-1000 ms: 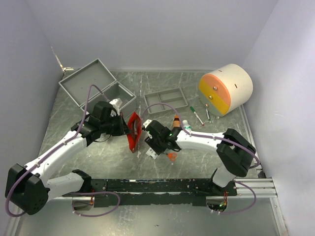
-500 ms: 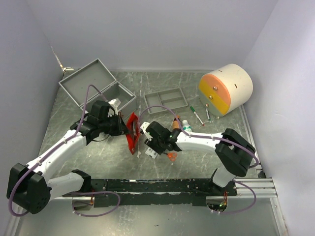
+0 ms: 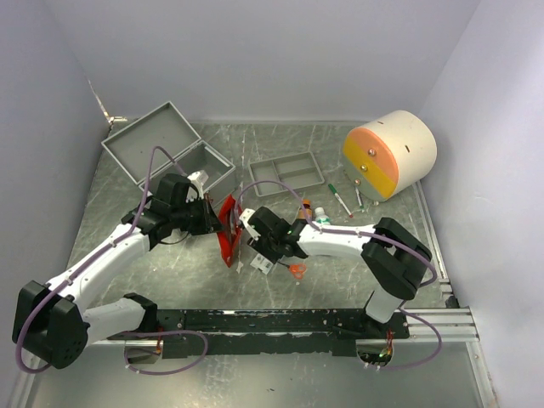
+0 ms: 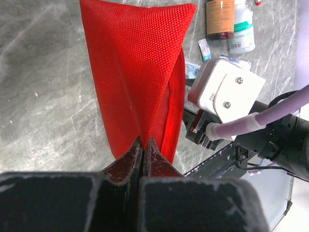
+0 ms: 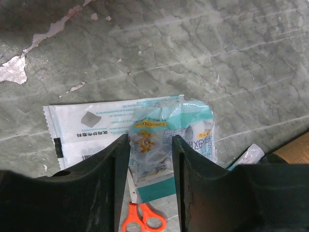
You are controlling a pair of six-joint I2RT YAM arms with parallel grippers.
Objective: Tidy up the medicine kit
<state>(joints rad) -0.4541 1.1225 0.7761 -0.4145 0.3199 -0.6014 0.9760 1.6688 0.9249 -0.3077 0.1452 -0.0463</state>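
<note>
The medicine kit (image 3: 166,149), a grey metal case, stands open at the back left. My left gripper (image 4: 143,140) is shut on the edge of a red pouch (image 4: 140,63), which it holds up at mid-table (image 3: 228,229). My right gripper (image 5: 150,140) is just right of the pouch (image 3: 255,248). Its fingers are closing over a teal-and-clear packet (image 5: 157,145) that lies on the table. A white packet (image 5: 87,128) lies under it to the left. Orange scissors (image 5: 145,220) lie below the jaws.
A shallow grey divided tray (image 3: 287,172) sits at the back centre. A big cream drum with an orange-and-yellow face (image 3: 389,155) sits at the back right. Pens (image 3: 340,201), a brown bottle (image 4: 219,19) and a white-and-teal bottle (image 4: 241,26) lie beyond the right arm.
My right gripper has barely moved and its jaws have narrowed onto the teal packet. The left gripper with the pouch has stayed in place.
</note>
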